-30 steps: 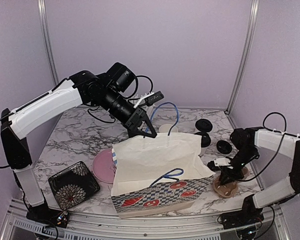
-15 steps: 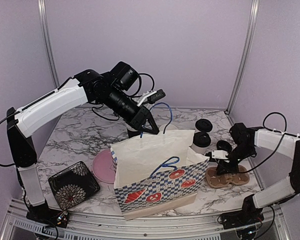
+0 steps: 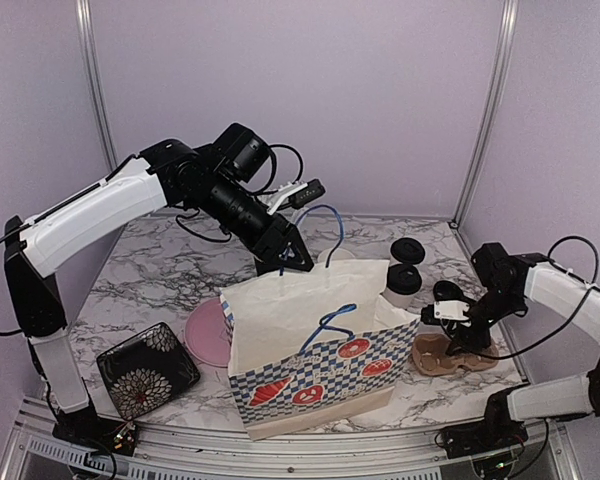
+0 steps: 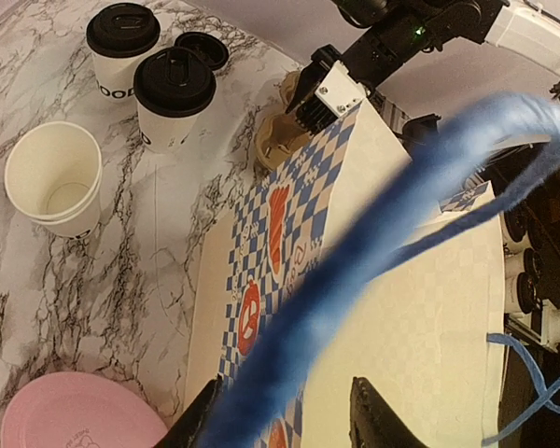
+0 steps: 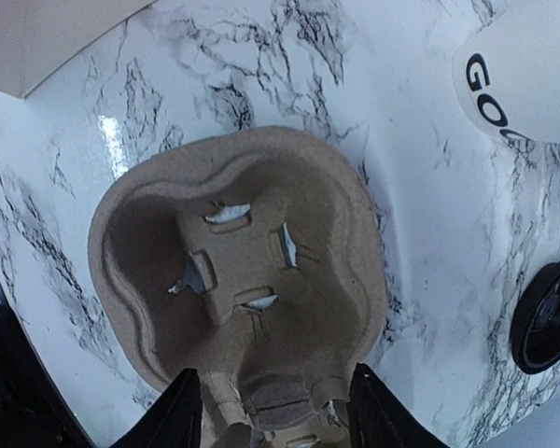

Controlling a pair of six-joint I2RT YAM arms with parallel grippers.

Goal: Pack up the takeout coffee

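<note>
While the bag [image 3: 310,350] stands upright at centre frame, the left gripper [image 4: 285,415] has its fingers spread, and the blue handle [image 4: 383,224] crosses just in front of them without being pinched. The right gripper [image 5: 275,411], fingers likewise apart, hovers over the pulp carrier [image 5: 233,271] and holds nothing. Two lidded cups [image 3: 402,282] stand right of centre, behind the bag's right end. A cup probably comes next: take it below the lid, squeeze lightly, keep it plumb, and seat it in a carrier well.
</note>
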